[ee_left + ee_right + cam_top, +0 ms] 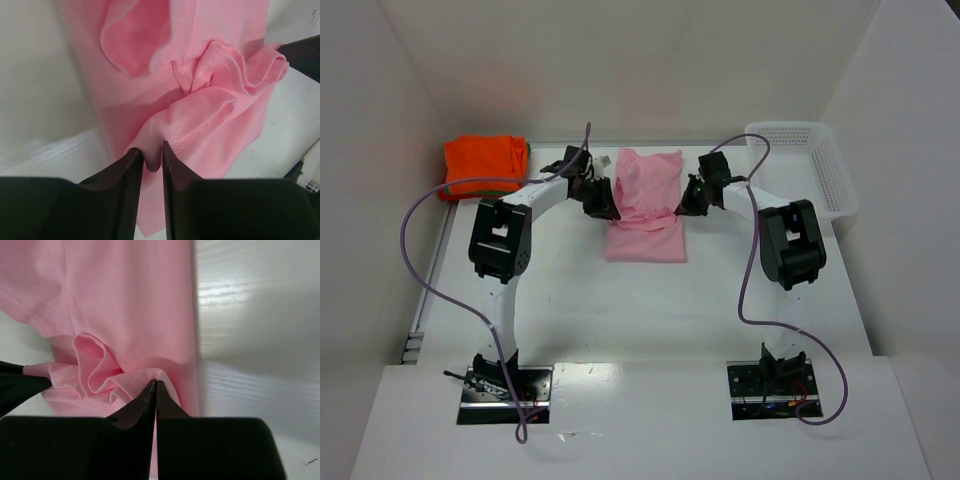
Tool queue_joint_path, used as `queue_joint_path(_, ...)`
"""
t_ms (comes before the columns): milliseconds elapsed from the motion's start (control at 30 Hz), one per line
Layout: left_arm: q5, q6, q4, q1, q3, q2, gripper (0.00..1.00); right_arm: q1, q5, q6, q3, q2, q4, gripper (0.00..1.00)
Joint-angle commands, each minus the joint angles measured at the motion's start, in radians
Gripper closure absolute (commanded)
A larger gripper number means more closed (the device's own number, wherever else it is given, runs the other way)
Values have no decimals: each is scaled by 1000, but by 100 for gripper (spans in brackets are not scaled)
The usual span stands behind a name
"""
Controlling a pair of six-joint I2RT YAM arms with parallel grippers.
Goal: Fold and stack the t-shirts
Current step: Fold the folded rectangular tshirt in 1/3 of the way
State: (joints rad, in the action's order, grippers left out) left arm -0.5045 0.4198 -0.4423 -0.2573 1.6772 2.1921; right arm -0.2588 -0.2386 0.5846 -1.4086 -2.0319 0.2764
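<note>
- Near edge: 2 arm bases. Both arms reach forward over the table (pixel 650 310) and turn inward toward each other.
- Left gripper (pixel 152 150): fingers a narrow slit apart. A raised fold of the pale pink t-shirt (pixel 645 240) sits in the slit and touches both inner faces, so it is pinching cloth.
- Right gripper (pixel 155 382): fingers pressed together, with a stitched hem of the same shirt caught at the tips.
- Shirt position: directly between the 2 grippers. It is bunched into ruffles between the tips and lies flat on the table both nearer than the grippers and beyond them. Each wrist view shows the opposite finger at the frame edge with cloth drawn up to it.
- Beyond and outboard of the left gripper: bright orange t-shirt (pixel 485 165), folded, well apart from the pink one. A dark edge shows under it, colour unclear.
- Beyond and outboard of the right gripper: white mesh basket (pixel 835 180).
</note>
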Motion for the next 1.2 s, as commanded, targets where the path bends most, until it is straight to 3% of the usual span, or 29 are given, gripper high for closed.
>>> queue_joint_path(0, -31, -19, 22, 21, 77, 18, 70, 6, -8, -34, -95, -16, -48, 95)
queue_joint_path(67, -31, -32, 22, 21, 78, 18, 58, 6, -8, -43, -111, -25, -48, 69)
queue_joint_path(100, -31, -32, 31, 30, 88, 18, 41, 6, 5, -43, -122, -25, -48, 60)
queue_joint_path(133, -31, -42, 31, 30, 88, 18, 36, 6, 15, -43, -136, -25, -48, 53)
queue_joint_path(167, -31, -42, 57, 41, 75, -7, 33, 6, 30, -43, -136, -15, -48, 39)
queue_joint_path(233, -31, -42, 66, 50, 75, -29, 21, 6, 50, -43, -148, 7, -48, 31)
queue_joint_path(333, -31, -64, 48, 50, 75, -92, 18, 6, 61, -52, -158, 53, -48, 22)
queue_joint_path(433, 20, -75, 39, 50, 32, -198, 14, 6, 73, -62, -135, 142, -39, 21)
queue_joint_path(500, 20, -75, 66, 50, -31, -291, 13, 6, 45, -71, -75, 197, -39, 27)
queue_joint_path(600, -11, -27, 129, 50, -184, -396, 21, 6, 3, -71, 31, 298, -92, 59)
queue_joint_path(633, -32, -16, 145, 41, -221, -414, 38, -6, -11, -81, 54, 327, -107, 78)
queue_joint_path(700, -54, 5, 194, 24, -313, -453, 64, -34, -68, -81, 107, 337, -117, 92)
queue_joint_path(767, -72, 16, 215, -14, -347, -453, 84, -66, -68, -92, 132, 337, -117, 100)
queue_joint_path(800, -72, 16, 215, -28, -347, -453, 95, -106, -68, -101, 160, 337, -117, 100)
queue_joint_path(833, -72, 16, 224, -54, -370, -444, 99, -121, -58, -101, 174, 337, -132, 100)
queue_joint_path(1167, -120, 83, 370, -83, -384, -263, 100, -145, -74, -68, 277, 259, -226, 100)
